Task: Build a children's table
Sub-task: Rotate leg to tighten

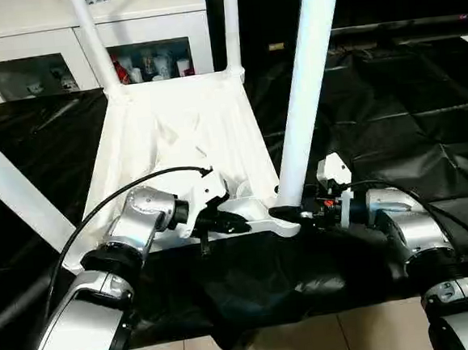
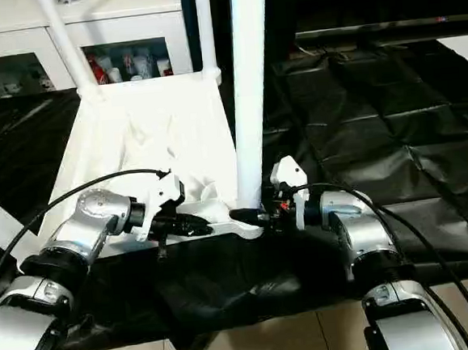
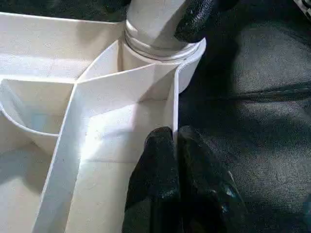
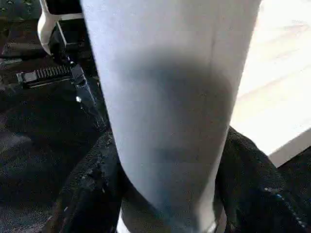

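The children's table (image 1: 178,131) lies upside down on a black sheet (image 1: 409,129) covering the surface, its rimmed underside facing up and its white legs pointing upward. The near right leg (image 1: 308,80) stands in its corner socket, and the right gripper (image 1: 290,213) has its two black fingers (image 4: 90,194) wrapped around the base of that leg, one on each side, holding it. The left gripper (image 1: 225,222) has its fingers (image 3: 160,174) pressed together, pinching the thin rim wall of the tabletop just beside the same corner. The step in hand looks like seating this leg. To do it well, the left gripper should keep the top from sliding or spinning while the right keeps the leg upright in line with the socket and turns or presses it fully home, since a tilted leg may bind. A white cabinet (image 1: 36,28) with glass doors stands behind
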Controlling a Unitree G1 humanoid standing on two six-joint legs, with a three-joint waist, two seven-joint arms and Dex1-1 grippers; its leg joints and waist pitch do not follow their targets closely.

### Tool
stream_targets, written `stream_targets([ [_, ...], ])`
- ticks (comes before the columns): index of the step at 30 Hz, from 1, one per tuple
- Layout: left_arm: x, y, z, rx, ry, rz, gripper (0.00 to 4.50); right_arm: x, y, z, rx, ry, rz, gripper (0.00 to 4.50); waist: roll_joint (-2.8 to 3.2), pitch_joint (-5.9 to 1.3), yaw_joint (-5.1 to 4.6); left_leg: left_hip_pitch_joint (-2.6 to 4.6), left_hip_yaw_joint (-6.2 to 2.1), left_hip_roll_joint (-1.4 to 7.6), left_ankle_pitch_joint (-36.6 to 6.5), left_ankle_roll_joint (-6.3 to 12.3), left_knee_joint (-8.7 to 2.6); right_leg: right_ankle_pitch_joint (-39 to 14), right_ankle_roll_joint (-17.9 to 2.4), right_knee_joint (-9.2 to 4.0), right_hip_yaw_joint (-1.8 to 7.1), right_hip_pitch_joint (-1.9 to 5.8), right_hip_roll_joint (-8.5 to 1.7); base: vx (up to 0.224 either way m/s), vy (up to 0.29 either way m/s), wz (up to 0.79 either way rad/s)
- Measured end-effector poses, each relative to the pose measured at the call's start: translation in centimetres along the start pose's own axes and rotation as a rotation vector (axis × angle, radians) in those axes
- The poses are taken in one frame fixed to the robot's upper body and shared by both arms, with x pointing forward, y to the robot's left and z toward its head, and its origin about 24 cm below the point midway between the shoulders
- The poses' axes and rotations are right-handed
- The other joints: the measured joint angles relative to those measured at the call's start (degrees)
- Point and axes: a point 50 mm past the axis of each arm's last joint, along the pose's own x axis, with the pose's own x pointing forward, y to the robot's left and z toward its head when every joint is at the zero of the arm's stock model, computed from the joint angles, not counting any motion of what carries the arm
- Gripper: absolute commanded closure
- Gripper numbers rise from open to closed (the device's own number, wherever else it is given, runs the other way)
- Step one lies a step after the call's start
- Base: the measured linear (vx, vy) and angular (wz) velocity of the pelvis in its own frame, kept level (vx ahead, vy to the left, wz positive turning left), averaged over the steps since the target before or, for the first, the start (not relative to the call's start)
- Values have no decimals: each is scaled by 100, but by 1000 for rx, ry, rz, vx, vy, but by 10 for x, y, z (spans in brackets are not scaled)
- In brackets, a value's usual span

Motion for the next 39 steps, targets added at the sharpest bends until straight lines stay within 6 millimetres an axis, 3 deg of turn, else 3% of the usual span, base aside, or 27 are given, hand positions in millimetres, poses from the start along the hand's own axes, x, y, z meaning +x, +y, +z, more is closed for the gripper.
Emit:
stream_targets([
  [3, 4, 3, 0, -9, -9, 74, 450, 6, -3, -1, 6, -16, -109, 232, -23, -3, -8, 15, 0, 3, 1, -2, 1, 1, 2, 14, 2, 4, 1, 0, 0, 0],
  [7, 14, 10, 4, -31, -19, 203, 450, 20, -9, -4, 46, -59, -343, 240, -43, 0, -163, 43, 0, 2, 2, -9, -12, 0, 4, 3, 6, 17, 1, 0, 0, 0],
  [10, 25, 13, 9, -55, -24, 279, 450, 27, -13, -4, 74, -76, -492, 241, -41, 0, -209, 51, 0, -7, 2, -9, -22, 1, 4, -13, 13, 24, 1, 0, 0, 0],
  [17, 39, 14, 14, -93, -30, 361, 450, 38, -18, -1, 79, -60, -649, 241, -21, -14, -297, 58, -1, -26, 2, -8, -26, 2, 5, -25, 28, 36, -4, 0, 0, 0],
  [19, 39, 14, 14, -94, -30, 360, 450, 39, -17, -1, 67, -60, -648, 185, -20, -15, -297, 67, -2, -27, 2, -8, -28, 2, 6, -26, 27, 46, -5, 0, 0, 0],
  [29, 25, 12, 8, -116, -29, 243, 450, 23, -11, -1, 19, -74, -393, 127, -19, -15, -279, 91, -2, -24, 2, -8, -67, 1, 8, -24, 14, 56, -4, 0, 0, 0],
  [35, 5, 1, 0, -74, -6, 29, 450, 5, 0, -2, -29, -1, -73, 127, -25, -11, -170, 69, -3, 0, 4, -4, -75, -23, 24, -26, -5, 39, 10, 0, 0, 0],
  [39, 4, -4, 2, -54, 0, -58, 450, 5, 6, 0, -39, 20, 50, 127, -25, -12, -7, 30, 4, 6, 13, 15, -47, -30, 8, -19, -11, 20, 4, 0, 0, 0],
])
